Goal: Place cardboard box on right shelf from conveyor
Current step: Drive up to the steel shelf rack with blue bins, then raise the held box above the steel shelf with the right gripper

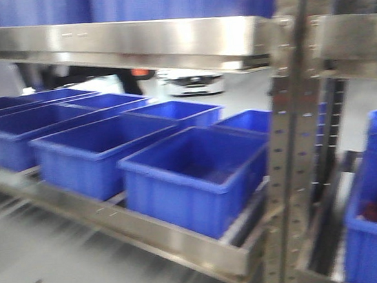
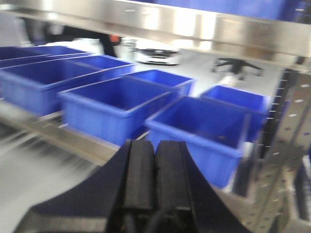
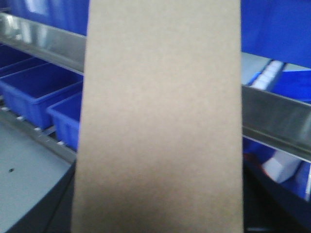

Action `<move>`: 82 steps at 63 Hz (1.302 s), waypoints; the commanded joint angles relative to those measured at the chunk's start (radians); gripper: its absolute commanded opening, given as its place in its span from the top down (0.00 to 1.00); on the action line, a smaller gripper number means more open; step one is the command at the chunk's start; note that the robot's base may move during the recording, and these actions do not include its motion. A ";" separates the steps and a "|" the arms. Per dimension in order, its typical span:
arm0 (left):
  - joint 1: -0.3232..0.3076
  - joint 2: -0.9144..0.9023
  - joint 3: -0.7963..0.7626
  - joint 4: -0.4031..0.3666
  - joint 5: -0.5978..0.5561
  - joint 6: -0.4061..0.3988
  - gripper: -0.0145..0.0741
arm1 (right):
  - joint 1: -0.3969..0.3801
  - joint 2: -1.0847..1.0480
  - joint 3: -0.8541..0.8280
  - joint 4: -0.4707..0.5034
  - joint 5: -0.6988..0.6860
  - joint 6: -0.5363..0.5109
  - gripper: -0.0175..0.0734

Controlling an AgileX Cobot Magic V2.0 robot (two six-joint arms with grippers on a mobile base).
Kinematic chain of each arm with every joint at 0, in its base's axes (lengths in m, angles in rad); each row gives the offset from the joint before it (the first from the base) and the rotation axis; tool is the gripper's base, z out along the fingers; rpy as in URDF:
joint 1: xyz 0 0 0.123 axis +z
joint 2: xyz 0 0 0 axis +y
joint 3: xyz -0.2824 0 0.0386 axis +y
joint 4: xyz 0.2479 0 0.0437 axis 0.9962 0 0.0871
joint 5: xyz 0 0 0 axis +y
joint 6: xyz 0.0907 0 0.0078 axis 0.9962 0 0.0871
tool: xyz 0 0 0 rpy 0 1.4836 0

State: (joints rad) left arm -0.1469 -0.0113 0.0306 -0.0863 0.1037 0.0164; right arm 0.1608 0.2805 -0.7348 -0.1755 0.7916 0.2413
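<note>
The plain tan-brown cardboard box (image 3: 160, 126), narrow and tall, is filling the middle of the right wrist view from top edge to bottom edge. It is hanging upright and very close to the lens, and no surface is showing under it. The right gripper is showing only as dark parts at the bottom corners, on both sides of the box, so I cannot tell how its jaws are standing. Judging from the box floating in front of the racking, the arm is probably carrying it.

Behind the box, a shiny brushed stainless-steel shelf with a flat front lip (image 3: 277, 116) is running from upper left down to the right. The box is in front of this lip, not resting on it. So the pick from the conveyor appears done, while the reach to the right bay and the set-down are both left to do. No belt is identifiable in these frames.

The left gripper (image 2: 155, 145) is sitting at bottom centre of its view, its black fingers (image 2: 141, 165) pressing together with nothing between them.

Open-topped blue plastic bins (image 1: 191, 174) are lining the lower steel tier in rows across the left and centre. A perforated steel upright (image 1: 293, 160) is dividing them from the bay at the right edge. Beyond the rack, a light grey floor (image 1: 250, 98) is carrying a white low machine (image 1: 194, 83) and a black swivel chair (image 2: 238, 65). All views are blurring.
</note>
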 commanded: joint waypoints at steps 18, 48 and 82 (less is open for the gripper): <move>-0.004 -0.014 -0.003 -0.005 -0.090 -0.005 0.97 | -0.007 0.019 -0.029 -0.017 -0.096 -0.008 0.55; -0.004 -0.014 -0.003 -0.005 -0.090 -0.005 0.97 | -0.007 0.019 -0.029 -0.017 -0.096 -0.008 0.55; -0.004 -0.013 -0.003 -0.005 -0.090 -0.005 0.97 | -0.007 0.019 -0.029 -0.017 -0.096 -0.008 0.55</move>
State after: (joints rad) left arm -0.1469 -0.0113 0.0306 -0.0863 0.1037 0.0164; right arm 0.1608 0.2805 -0.7348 -0.1755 0.7916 0.2413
